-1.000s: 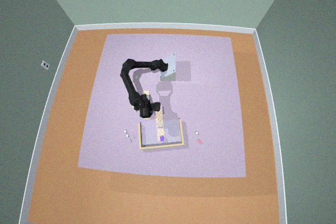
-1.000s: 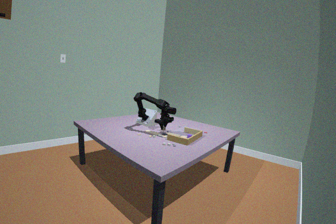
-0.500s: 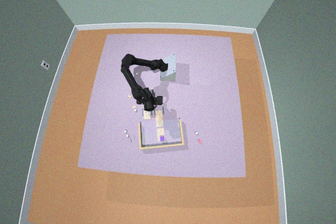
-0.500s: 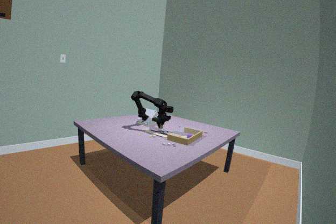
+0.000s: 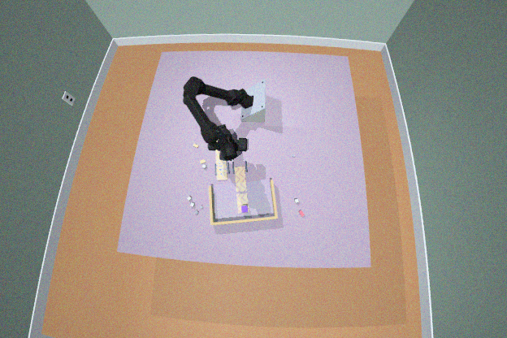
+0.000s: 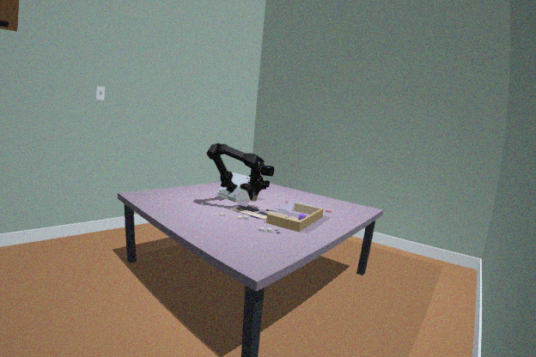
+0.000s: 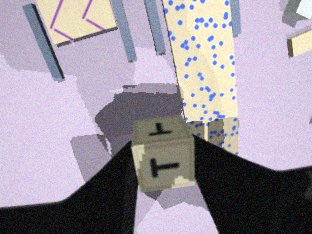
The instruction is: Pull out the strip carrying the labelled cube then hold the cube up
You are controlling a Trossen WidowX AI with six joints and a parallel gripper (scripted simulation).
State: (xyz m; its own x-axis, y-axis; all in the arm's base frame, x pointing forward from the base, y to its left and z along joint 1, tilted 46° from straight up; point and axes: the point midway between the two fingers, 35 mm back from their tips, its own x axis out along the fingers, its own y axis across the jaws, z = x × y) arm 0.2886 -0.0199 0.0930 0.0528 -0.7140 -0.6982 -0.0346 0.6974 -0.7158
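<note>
My gripper [image 6: 254, 196] [image 7: 160, 143] is shut on the labelled cube [image 7: 172, 167], a beige-grey cube with a black T on its visible faces. It holds the cube above the table, beside the blue-dotted strip [image 5: 221, 171] [image 7: 202, 60]. That pale strip runs between blue-grey guide rails. The zigzag strip [image 5: 240, 179] [image 7: 82, 17] lies beside it and reaches into the wooden frame; a break line crosses it in the top view. A purple cube [image 5: 244, 208] [image 6: 301, 216] sits at its far end. The arm hides the held cube in the top view.
The three-sided wooden frame [image 5: 211, 203] [image 6: 281, 220] has raised walls around the far ends. Guide rails [image 7: 45, 42] flank the strips. Small loose blocks lie left of the frame in the top view; a white block [image 5: 296, 201] and a red piece [image 5: 301, 213] lie right.
</note>
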